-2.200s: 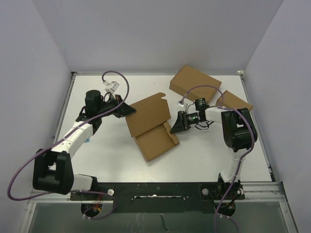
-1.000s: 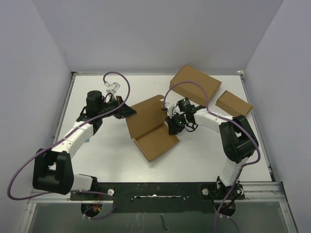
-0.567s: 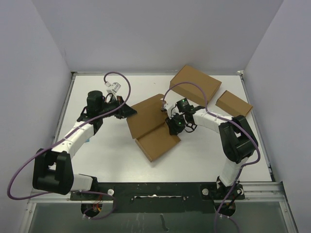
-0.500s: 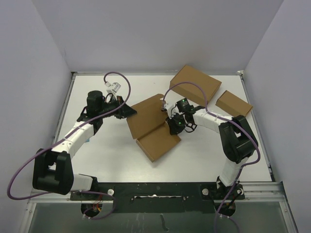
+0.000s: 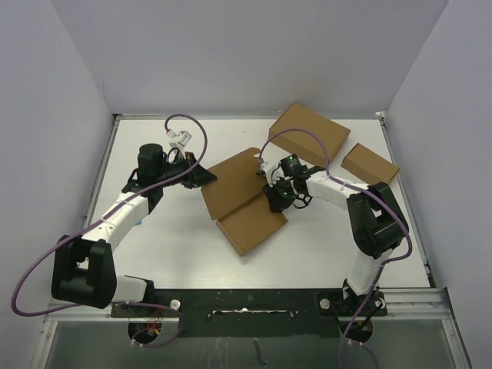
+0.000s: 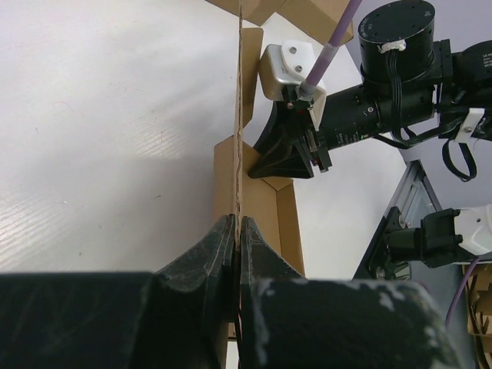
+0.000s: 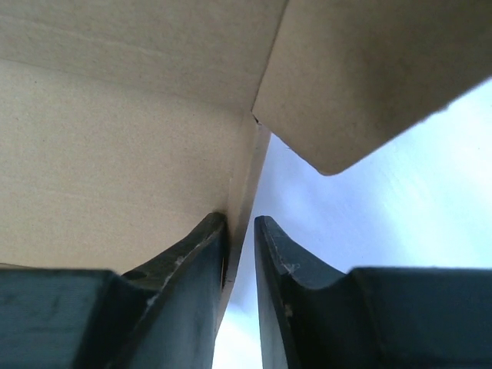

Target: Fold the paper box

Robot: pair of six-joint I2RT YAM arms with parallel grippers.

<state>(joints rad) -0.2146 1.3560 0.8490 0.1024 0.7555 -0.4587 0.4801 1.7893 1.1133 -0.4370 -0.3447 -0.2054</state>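
Note:
The paper box lies mid-table, a shallow brown mailer with its lid tilted up over the tray. My left gripper is shut on the lid's left edge. In the left wrist view the lid's thin edge runs straight up from between the closed fingers of that gripper. My right gripper is at the tray's right side. In the right wrist view that gripper straddles the edge of the side wall. One finger touches the wall; a gap shows at the other. A rounded flap hangs above.
The largest brown box lies closed at the back, right of centre. The smallest, narrow box sits near the right wall. Grey walls enclose the table on three sides. The right arm's purple cable loops over the largest box.
My right gripper has turned and closed further at the box's right side wall. The lid is still tilted over the tray. My left gripper kept its hold.

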